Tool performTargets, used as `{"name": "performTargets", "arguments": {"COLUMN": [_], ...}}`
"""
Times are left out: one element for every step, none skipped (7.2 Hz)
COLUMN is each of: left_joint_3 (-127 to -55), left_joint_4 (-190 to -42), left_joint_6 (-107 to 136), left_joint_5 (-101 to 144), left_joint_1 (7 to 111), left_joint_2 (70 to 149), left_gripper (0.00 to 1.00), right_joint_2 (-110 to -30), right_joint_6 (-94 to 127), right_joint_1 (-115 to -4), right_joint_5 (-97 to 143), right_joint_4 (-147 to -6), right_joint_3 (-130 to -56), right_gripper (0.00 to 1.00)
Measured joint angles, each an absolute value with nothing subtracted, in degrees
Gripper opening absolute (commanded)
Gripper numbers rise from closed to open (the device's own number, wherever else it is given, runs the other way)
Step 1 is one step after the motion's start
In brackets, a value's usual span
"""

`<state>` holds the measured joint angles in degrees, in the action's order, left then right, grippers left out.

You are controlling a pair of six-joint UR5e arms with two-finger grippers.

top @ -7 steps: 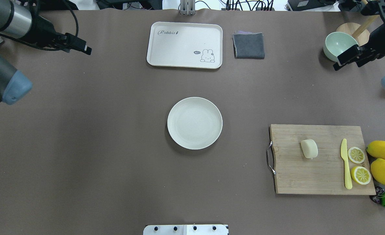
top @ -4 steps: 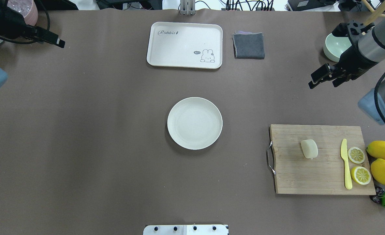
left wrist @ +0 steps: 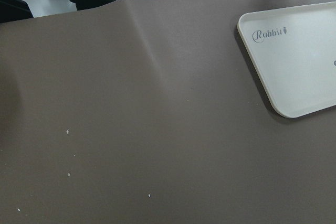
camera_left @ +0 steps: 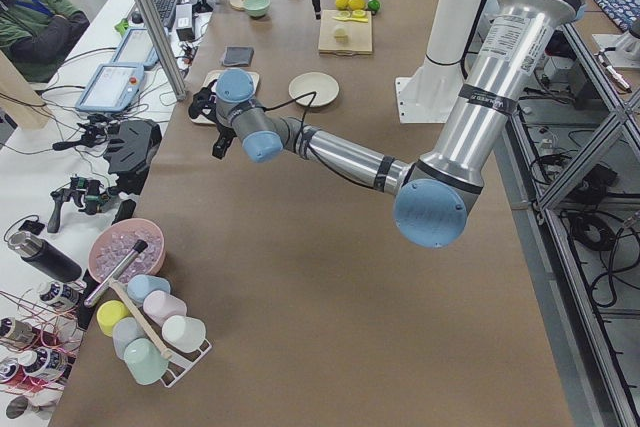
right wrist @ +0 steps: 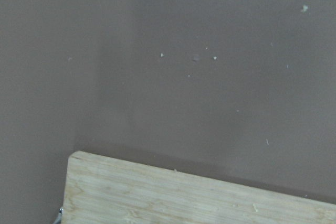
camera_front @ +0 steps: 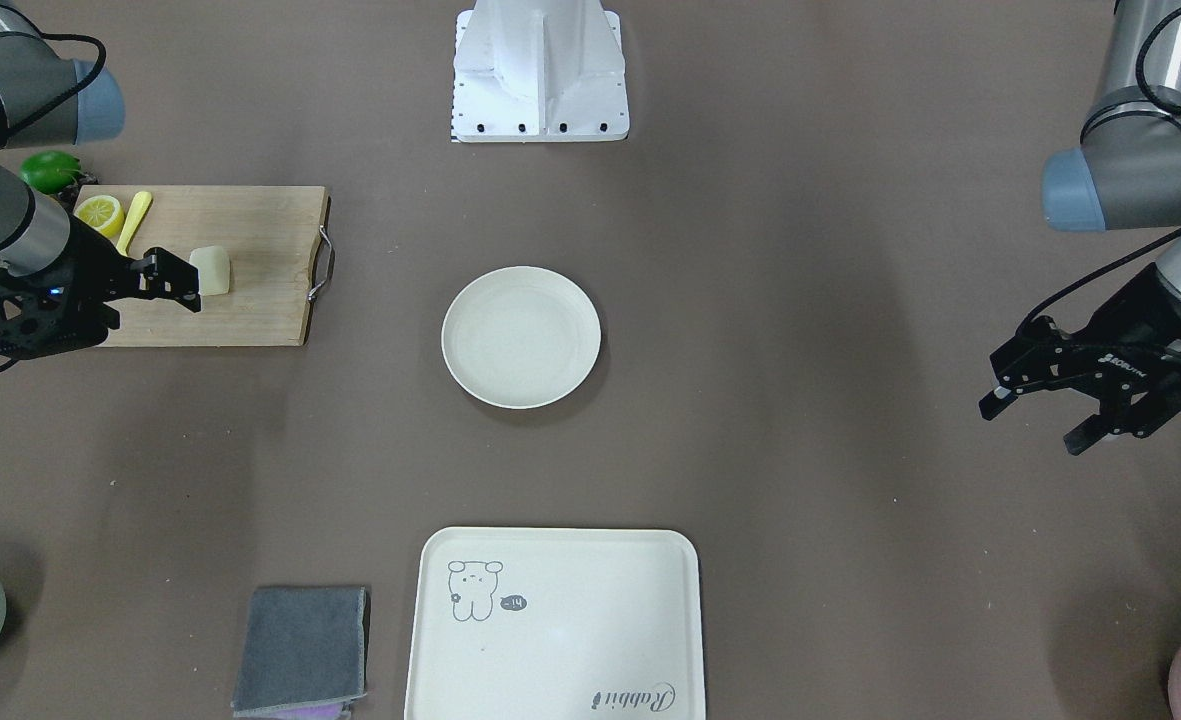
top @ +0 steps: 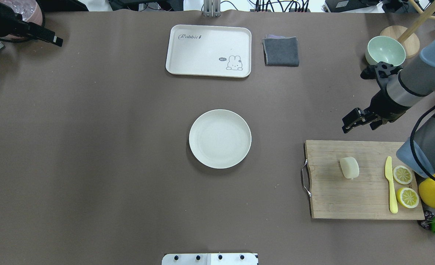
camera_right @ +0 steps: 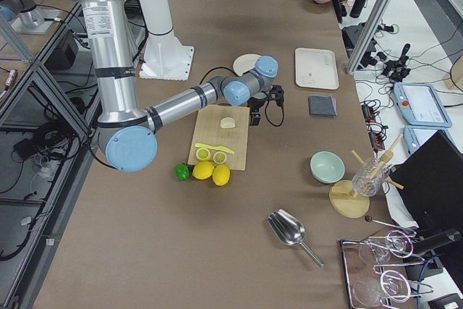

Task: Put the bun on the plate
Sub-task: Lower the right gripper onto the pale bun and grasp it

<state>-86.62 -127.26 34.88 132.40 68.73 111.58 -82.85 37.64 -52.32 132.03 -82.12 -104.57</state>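
Since the small, pale cream half-dome bun [top: 349, 168] lies ungrasped on the rectangular wooden cutting board [top: 364, 198], well apart from the round off-white shallow plate [top: 220, 139], the step in hand is judged to be the approach.

Item: black two-finger right gripper [top: 358, 126]. It hangs beside the board's far edge, short of the bun.

Handling advice: centre over the bun, descend vertically, straddle its narrower sides and close gently, as the lump looks soft. Keep clear of the flat yellow plastic knife [top: 390, 186] nearby.

Jaws: parted, holding nothing, touching nothing.

Item: black two-finger left gripper [camera_front: 1035, 425]. It is above bare table, far from the task. Jaws: parted, empty.
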Motion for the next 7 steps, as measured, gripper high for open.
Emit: {"name": "performTargets", "arguments": {"left_joint_3": [-86.64,-86.71,-86.77,-86.80,-86.82,-86.83,-86.82], "left_joint_4": [-127.28,-127.32,-127.34,-127.35,-127.35,-127.35,-127.35], "left_joint_6": [34.84,34.82,34.81,34.81,34.80,34.80,34.81], "left_joint_5": [132.38,132.37,132.36,132.36,132.36,132.34,132.31], "left_joint_1": [69.13,69.46,69.94,70.37,70.60,70.69,70.71], "left_joint_2": [111.61,111.61,111.60,111.57,111.55,111.54,111.53], "left_gripper": [0.97,0.97,0.97,0.97,0.97,0.97,0.97], "right_joint_2": [-83.61,-83.90,-84.08,-84.50,-85.21,-85.92,-86.45], "right_joint_6": [38.63,40.32,41.45,41.96,42.12,42.18,42.24], "right_joint_1": [-50.29,-48.00,-46.40,-45.66,-45.32,-44.85,-44.08], "right_joint_5": [130.87,129.30,128.32,127.89,127.70,127.58,127.22], "right_joint_4": [-82.09,-82.04,-82.01,-82.01,-82.00,-82.00,-82.00], "right_joint_3": [-105.02,-105.35,-105.63,-105.94,-106.29,-106.67,-106.89], "right_gripper": [1.00,1.00,1.00,1.00,1.00,1.00,1.00]}}
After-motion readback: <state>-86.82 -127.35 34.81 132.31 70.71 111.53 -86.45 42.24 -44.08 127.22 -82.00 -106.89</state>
